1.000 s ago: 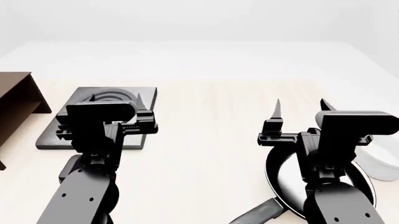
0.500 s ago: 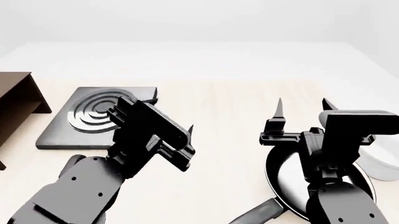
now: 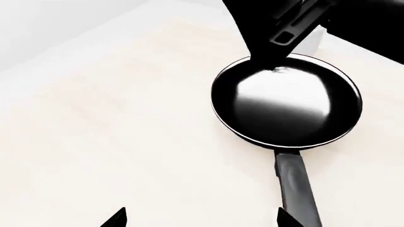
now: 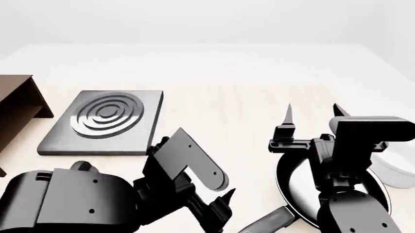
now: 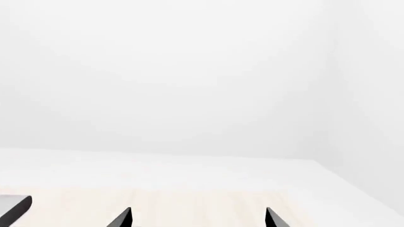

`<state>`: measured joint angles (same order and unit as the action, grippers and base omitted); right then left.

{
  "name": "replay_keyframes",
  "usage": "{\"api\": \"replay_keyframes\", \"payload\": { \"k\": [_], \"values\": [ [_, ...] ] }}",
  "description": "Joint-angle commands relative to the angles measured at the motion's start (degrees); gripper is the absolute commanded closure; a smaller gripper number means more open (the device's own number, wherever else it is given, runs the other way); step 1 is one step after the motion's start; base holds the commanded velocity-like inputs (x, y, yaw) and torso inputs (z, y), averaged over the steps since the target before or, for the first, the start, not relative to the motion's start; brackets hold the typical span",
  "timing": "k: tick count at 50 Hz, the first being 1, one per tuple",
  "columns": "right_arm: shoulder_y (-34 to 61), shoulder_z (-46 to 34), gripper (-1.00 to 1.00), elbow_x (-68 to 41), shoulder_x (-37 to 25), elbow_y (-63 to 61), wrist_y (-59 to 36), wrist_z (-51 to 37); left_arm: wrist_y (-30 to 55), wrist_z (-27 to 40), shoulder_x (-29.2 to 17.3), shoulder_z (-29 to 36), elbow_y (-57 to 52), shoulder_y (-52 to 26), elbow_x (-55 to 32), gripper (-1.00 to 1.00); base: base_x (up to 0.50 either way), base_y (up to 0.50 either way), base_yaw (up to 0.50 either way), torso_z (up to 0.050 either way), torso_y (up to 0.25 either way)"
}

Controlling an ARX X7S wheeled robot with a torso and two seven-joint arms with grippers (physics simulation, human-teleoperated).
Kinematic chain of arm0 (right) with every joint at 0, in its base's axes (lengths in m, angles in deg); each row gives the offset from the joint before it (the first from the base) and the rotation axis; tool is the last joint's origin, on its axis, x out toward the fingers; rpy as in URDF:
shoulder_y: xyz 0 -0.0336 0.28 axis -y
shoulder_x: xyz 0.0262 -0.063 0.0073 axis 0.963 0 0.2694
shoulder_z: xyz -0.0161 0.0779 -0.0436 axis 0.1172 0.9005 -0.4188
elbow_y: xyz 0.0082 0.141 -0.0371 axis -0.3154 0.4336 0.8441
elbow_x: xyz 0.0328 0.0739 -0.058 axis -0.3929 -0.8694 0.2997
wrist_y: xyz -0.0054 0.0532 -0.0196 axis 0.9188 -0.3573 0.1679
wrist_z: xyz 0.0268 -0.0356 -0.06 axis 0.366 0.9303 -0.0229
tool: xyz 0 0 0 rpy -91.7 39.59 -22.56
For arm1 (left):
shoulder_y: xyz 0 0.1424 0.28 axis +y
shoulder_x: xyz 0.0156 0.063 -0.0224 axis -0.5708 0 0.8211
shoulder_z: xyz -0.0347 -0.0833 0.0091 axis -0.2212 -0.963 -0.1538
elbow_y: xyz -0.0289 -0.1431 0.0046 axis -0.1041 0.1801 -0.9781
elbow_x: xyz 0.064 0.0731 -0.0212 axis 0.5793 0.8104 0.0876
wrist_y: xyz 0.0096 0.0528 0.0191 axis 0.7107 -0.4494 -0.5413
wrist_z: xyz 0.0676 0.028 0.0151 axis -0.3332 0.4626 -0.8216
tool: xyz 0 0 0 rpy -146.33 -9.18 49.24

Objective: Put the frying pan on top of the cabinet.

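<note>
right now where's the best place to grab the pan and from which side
Probably the long handle: it sticks out clear of the pan bowl, lying flat on the table. Come down from above with the left end effector, which is open and already near the handle, jaws straddling its narrow width.

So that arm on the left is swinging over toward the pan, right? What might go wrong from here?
The left gripper is open and turned toward the frying pan's handle, but the right arm hangs right above the frying pan, so the two arms may collide. The handle is narrow; an off-centre grip might let the pan tip. The cabinet sits far to the left beyond the hotplate, so a low carry might clip the hotplate.
</note>
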<state>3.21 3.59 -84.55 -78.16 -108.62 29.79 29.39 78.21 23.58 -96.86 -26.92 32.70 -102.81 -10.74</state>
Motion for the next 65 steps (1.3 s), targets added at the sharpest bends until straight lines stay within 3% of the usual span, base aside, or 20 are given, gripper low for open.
{"api": "replay_keyframes", "payload": {
  "k": [1,5,6,8,29,46,65],
  "values": [
    [0.0,-0.6,-1.0,0.0,-0.3,0.6,0.7,-0.2,-1.3,17.8,1.0,2.3,5.6,-3.5,-23.9,-1.0,0.0,0.0,0.0,0.0,0.0],
    [0.1,-0.7,-1.0,0.0,-0.3,0.9,0.8,-0.3,-1.7,19.6,1.6,5.0,4.6,-1.6,-25.3,-1.0,0.0,0.0,0.0,0.0,0.0],
    [0.0,-0.6,-1.0,0.0,-0.4,0.8,0.9,-0.3,-0.3,15.0,3.3,7.1,0.8,1.8,-16.7,-1.0,0.0,0.0,0.0,0.0,0.0],
    [0.0,-0.6,-1.0,-0.1,-0.4,0.7,0.9,-0.4,-0.4,13.1,3.2,7.3,0.5,2.2,-14.2,-1.0,0.0,0.0,0.0,0.0,0.0],
    [0.0,-1.2,-1.0,-0.4,-0.8,1.1,1.3,-0.9,-3.4,6.8,2.8,11.4,0.2,2.3,-4.6,-1.0,0.0,0.0,0.0,0.0,0.0],
    [0.1,-1.3,-1.0,-0.7,-1.1,1.1,1.5,-1.4,-13.3,-9.7,4.2,23.6,10.2,1.2,15.6,-1.0,0.0,0.0,0.0,0.0,0.0],
    [0.2,-1.4,-1.0,-1.3,-1.4,1.2,1.8,-1.7,-17.6,-14.9,5.5,31.0,13.5,3.1,20.5,-1.0,0.0,0.0,0.0,0.0,0.0]
  ]
}}
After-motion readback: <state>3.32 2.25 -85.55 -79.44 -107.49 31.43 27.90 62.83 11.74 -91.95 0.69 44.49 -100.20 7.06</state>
